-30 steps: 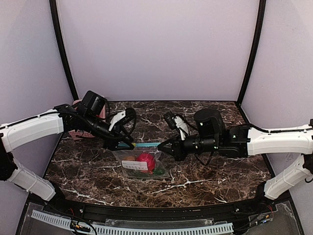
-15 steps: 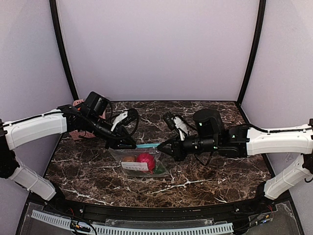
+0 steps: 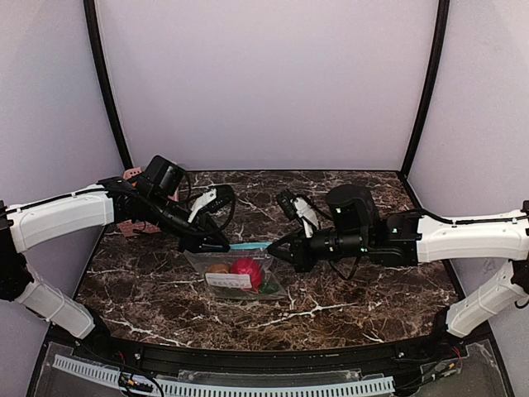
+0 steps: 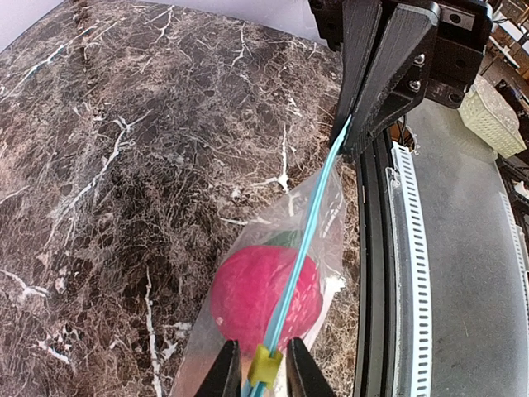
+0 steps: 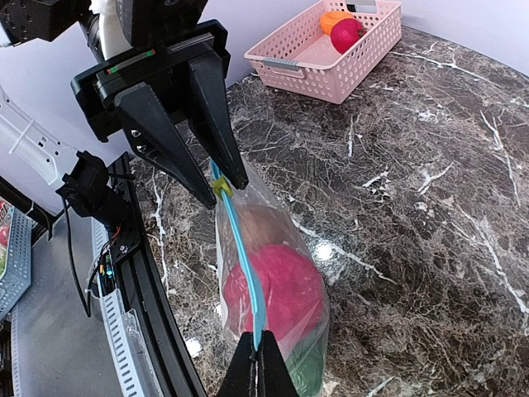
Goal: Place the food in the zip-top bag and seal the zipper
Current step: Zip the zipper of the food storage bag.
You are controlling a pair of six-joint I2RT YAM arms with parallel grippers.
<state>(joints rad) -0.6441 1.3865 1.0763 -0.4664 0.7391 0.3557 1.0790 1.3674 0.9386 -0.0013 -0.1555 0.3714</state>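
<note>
Right wrist view: clear zip-top bag point(image 5: 231, 256), 6 o'clock, holds round red fruit point(image 5: 281, 285) and brownish piece point(image 5: 259, 223); left gripper point(image 5: 220, 187) is open around yellow slider point(image 5: 219, 189), right gripper point(image 5: 258, 351) pinches taut teal zipper point(image 5: 240, 248) at its other end.

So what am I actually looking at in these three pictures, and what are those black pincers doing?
These are two robot arms bolted to a marble table. One picture looks down from above. The other two come from small cameras on each wrist, so each shows its own claw at the bottom edge.

On the table is a clear zip-top bag with a red fruit and a brownish piece inside. The left claw is open around the yellow slider at one end of the teal zipper. The right claw is shut on the other end, and the strip runs between them. A pink basket at the back left holds an orange piece and a red one.
</note>
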